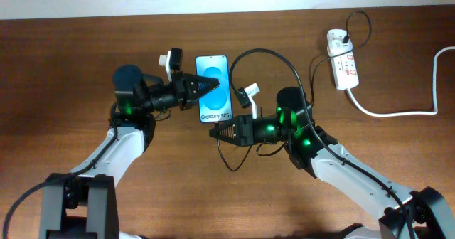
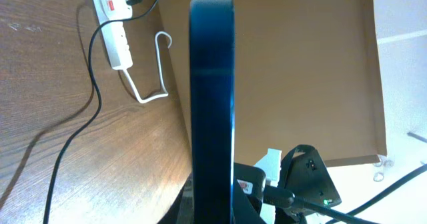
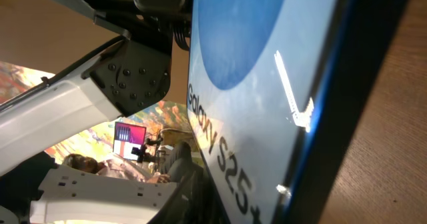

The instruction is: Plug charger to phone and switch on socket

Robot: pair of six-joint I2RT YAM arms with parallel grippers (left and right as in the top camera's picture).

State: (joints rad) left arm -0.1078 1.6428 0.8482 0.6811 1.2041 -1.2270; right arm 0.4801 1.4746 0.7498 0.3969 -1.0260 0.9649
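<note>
**Phone clamped; right pincer unconfirmed**

My left pincer (image 1: 207, 86) is clamped on the phone (image 1: 217, 104), which is held up above the table with its screen up. My right pincer (image 1: 215, 133) sits just below the phone's bottom edge; I cannot tell its state. The socket (image 1: 343, 60) lies well apart.

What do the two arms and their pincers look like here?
The left arm and right arm have white lower links and black wrist sections with green lights. The left pincer and right pincer are black and tapered, a white bracket beside each. Thin black cables run along the links.
</note>
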